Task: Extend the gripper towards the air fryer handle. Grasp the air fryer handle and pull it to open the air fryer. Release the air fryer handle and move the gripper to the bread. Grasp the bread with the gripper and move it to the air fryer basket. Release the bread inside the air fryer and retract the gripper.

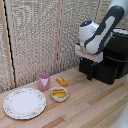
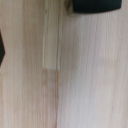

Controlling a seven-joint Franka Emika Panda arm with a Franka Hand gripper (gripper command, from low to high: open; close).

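Hovering our gripper (image 1: 88,61) beside the air fryer basket (image 1: 106,70) | jaws: open | bread (image 1: 61,81) looking light, crumbly; we are judging a gentle mid-length pinch best

Pale wooden tabletop (image 1: 95,102); behind it, woven beige screen panels (image 1: 35,35), possibly wicker; soft, even light.

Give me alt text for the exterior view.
A white robot arm reaches down before a black air fryer on a wooden table. Toward the view's left sit bread, a pink cup, a bowl and a plate.
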